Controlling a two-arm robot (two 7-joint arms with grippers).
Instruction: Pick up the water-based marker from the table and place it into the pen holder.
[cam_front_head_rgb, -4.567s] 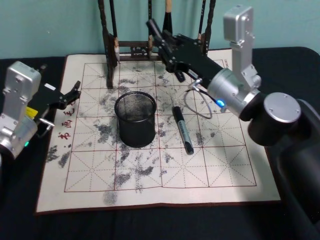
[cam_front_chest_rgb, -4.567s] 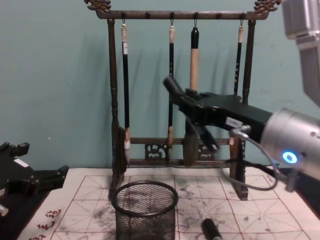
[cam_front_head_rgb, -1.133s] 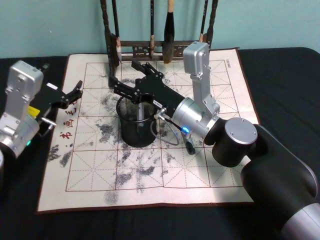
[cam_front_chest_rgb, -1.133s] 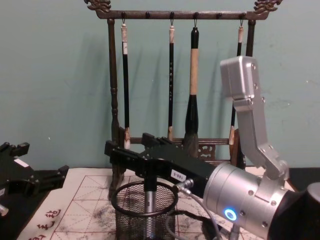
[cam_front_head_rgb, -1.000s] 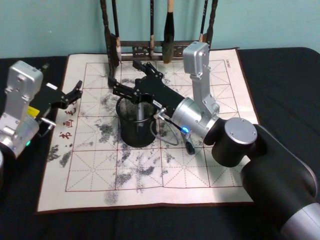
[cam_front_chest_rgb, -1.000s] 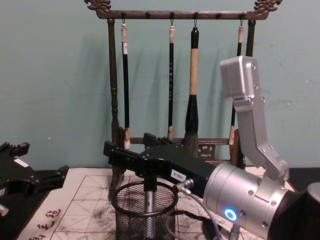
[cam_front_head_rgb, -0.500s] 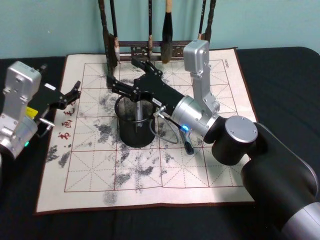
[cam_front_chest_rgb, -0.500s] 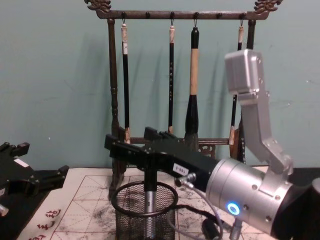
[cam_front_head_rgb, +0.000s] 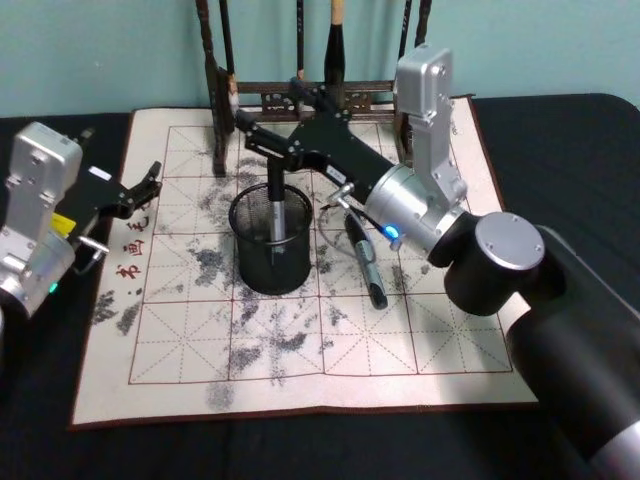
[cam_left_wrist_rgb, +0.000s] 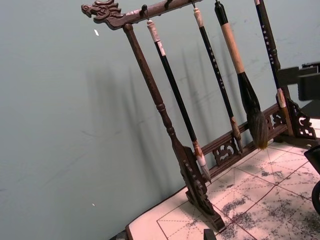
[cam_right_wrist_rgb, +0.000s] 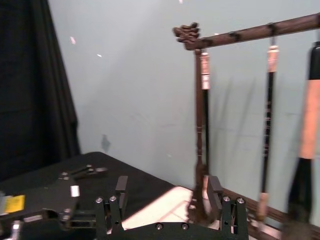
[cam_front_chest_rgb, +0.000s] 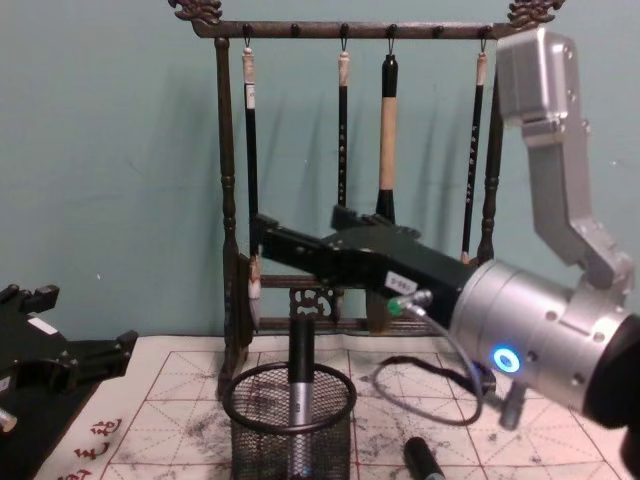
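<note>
In the chest view, the bottom edge cuts off the base of the small black wire-mesh pen holder (cam_front_chest_rgb: 290, 425). Of the black marker (cam_front_chest_rgb: 423, 462) lying at its 3 o'clock, just the cap end shows. The mesh veils the lower barrel of the grey-and-black marker (cam_front_chest_rgb: 301, 375) standing inside. The head view's upper edge crops the tall dark wooden brush rack (cam_front_head_rgb: 222, 100). The left gripper (cam_front_chest_rgb: 92, 320) runs off the chest view's 8 o'clock edge.

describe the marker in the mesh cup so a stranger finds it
On the whitish gridded mat, left of centre, stands a black wire-mesh pen holder. The marker stands upright inside it, grey barrel with dark top; the other marker lies flat on the mat beside the holder.
</note>
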